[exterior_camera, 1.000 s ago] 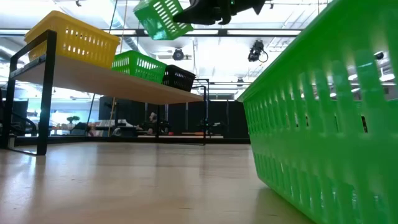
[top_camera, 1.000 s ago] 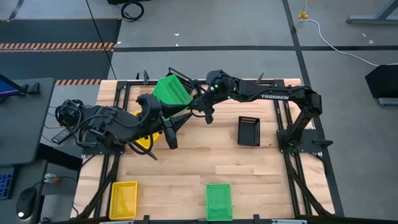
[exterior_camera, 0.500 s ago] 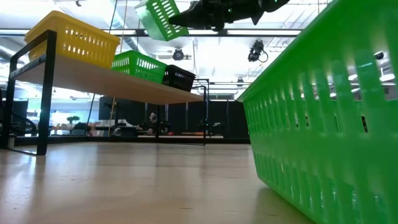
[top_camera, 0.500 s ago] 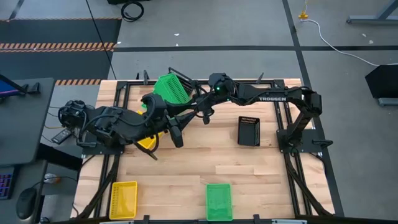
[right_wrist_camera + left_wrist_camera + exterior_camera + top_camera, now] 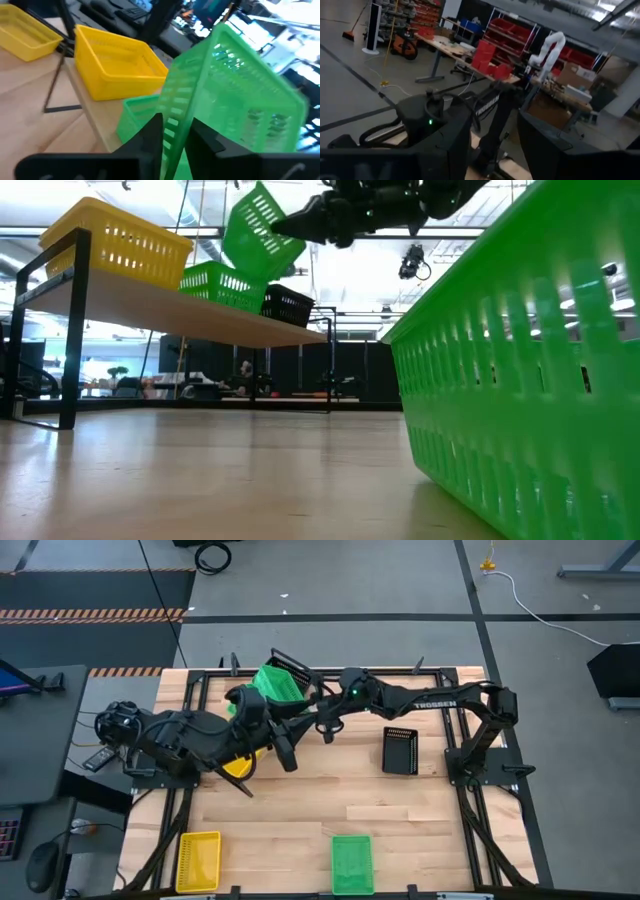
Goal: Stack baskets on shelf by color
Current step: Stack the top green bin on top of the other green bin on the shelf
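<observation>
My right gripper point(image 5: 290, 225) is shut on a green basket point(image 5: 262, 230) and holds it tipped above the shelf point(image 5: 200, 315). On the shelf stand a yellow basket point(image 5: 120, 242), a green basket point(image 5: 222, 286) and a black basket point(image 5: 288, 304), resting on their bottoms. The held basket point(image 5: 278, 683) hangs right over the shelf's green basket point(image 5: 137, 117); I cannot tell whether they touch. My left gripper point(image 5: 285, 752) hovers open beside the shelf, near the right arm, and touches nothing; its fingers point(image 5: 445, 145) stand apart. My right gripper pinches the green basket's side wall at its rim point(image 5: 175, 125), one finger inside the basket and one outside. The fingers come level from the table's right side. The basket is lifted off the table and tilted steeply, its open side turned toward the gripper.
On the table lie a black basket point(image 5: 400, 750) toward the right, a green basket point(image 5: 351, 863) at the near edge and a yellow basket point(image 5: 198, 860) at the near left corner. Both arms crowd the shelf area; bare wood lies in the table's middle point(image 5: 330, 795).
My right gripper has moved down toward the shelf's green basket and has tipped the held green basket steeper, so that its lower corner now hangs at that basket. My left arm has shifted a little toward the table's right and far side.
</observation>
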